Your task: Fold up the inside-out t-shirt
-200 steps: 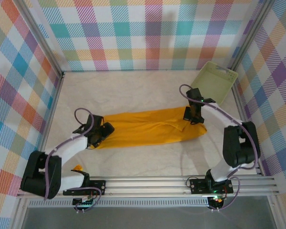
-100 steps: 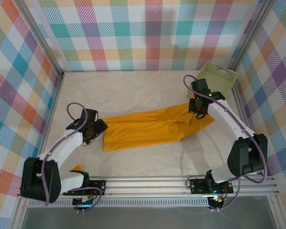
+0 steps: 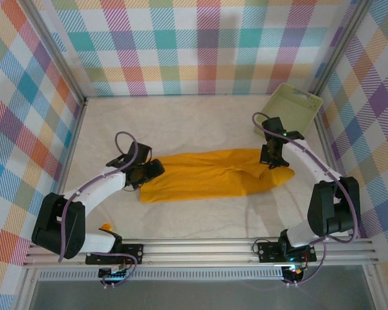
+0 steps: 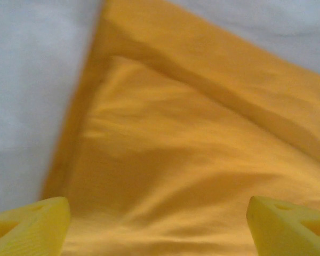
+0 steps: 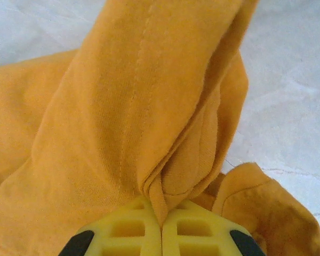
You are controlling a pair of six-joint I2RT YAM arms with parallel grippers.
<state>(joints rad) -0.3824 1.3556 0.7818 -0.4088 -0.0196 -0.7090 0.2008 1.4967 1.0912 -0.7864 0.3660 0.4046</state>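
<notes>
Across the middle of the table (image 3: 181, 123) the inside-out t-shirt (image 3: 207, 175) lies as a long folded band. At its right end the right gripper (image 5: 161, 230) is clamped on a bunched fold of cloth. The left gripper (image 4: 159, 224) hovers wide apart over the left edge. A fold looks to be in hand, and next the left must pinch that edge cleanly.

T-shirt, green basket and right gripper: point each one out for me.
t-shirt (image 3: 200, 175), top view, middle of the flattened body.
green basket (image 3: 290, 111), top view, bare floor.
right gripper (image 5: 161, 228), right wrist view, seam between its closed fingers.
</notes>
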